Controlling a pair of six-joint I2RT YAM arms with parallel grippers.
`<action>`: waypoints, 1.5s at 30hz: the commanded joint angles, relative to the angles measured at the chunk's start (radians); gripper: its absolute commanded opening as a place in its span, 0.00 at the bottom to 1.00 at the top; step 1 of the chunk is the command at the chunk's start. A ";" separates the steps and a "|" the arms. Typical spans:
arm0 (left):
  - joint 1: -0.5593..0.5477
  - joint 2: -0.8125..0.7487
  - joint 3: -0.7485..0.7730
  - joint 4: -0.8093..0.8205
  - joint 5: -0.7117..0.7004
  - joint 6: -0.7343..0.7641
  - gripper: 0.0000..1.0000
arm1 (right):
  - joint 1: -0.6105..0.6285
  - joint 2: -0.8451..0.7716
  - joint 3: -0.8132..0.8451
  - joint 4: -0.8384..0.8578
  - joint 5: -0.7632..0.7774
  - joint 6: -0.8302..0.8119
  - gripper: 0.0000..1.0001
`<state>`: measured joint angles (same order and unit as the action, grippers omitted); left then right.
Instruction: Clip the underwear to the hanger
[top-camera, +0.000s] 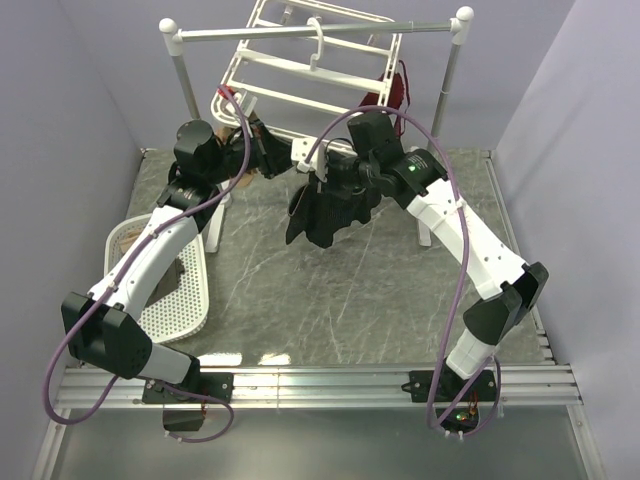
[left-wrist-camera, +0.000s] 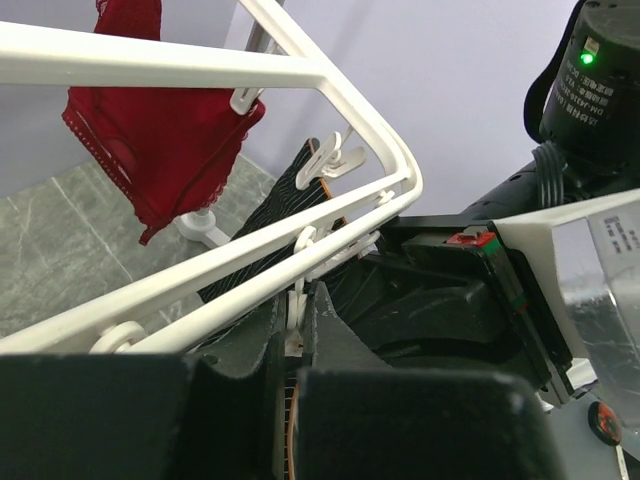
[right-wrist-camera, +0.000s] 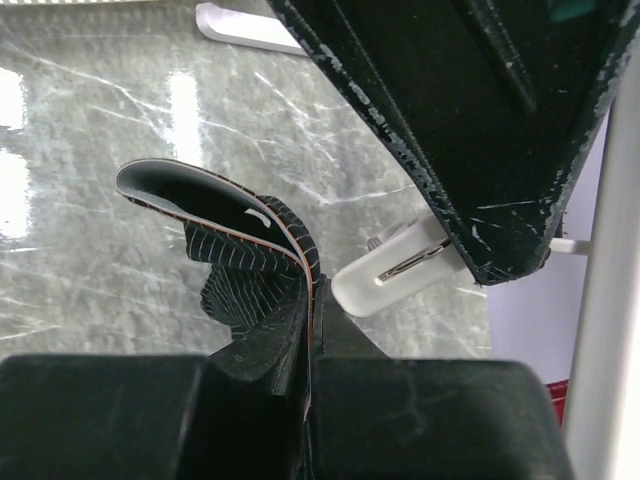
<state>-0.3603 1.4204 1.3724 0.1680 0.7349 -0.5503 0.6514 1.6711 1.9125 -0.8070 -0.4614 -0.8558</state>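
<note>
The white hanger frame (top-camera: 300, 70) hangs tilted from the rail, and its bars cross the left wrist view (left-wrist-camera: 200, 280). My left gripper (top-camera: 283, 160) is at its lower front edge. In the left wrist view (left-wrist-camera: 293, 322) it is shut on a small white dangling clip (left-wrist-camera: 293, 305). My right gripper (top-camera: 318, 180) is just right of it, shut on the waistband of the black pin-striped underwear (top-camera: 325, 215), which hangs limp below. In the right wrist view the gripper (right-wrist-camera: 311, 310) pinches the folded waistband (right-wrist-camera: 240, 250) right beside the clip (right-wrist-camera: 400, 265). The underwear also shows in the left wrist view (left-wrist-camera: 265, 225).
A dark red pair of underpants is clipped at the frame's far side (top-camera: 398, 90). The white two-post rail stand (top-camera: 320, 30) carries the frame. A white mesh basket (top-camera: 185, 295) with a patterned garment (top-camera: 128, 236) lies at the left. Purple walls enclose the grey marble table (top-camera: 330, 300).
</note>
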 joint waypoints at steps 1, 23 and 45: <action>-0.014 -0.011 -0.019 -0.039 0.101 0.041 0.00 | 0.002 -0.013 0.051 0.014 -0.006 0.043 0.00; -0.006 -0.003 -0.030 -0.031 0.201 0.044 0.00 | -0.013 -0.060 -0.024 0.129 0.032 0.089 0.00; -0.009 0.032 -0.006 -0.032 0.135 0.012 0.00 | 0.034 -0.278 -0.329 0.430 0.162 -0.015 0.00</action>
<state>-0.3500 1.4502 1.3579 0.1795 0.7811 -0.5156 0.6678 1.4277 1.5814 -0.4660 -0.3592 -0.8314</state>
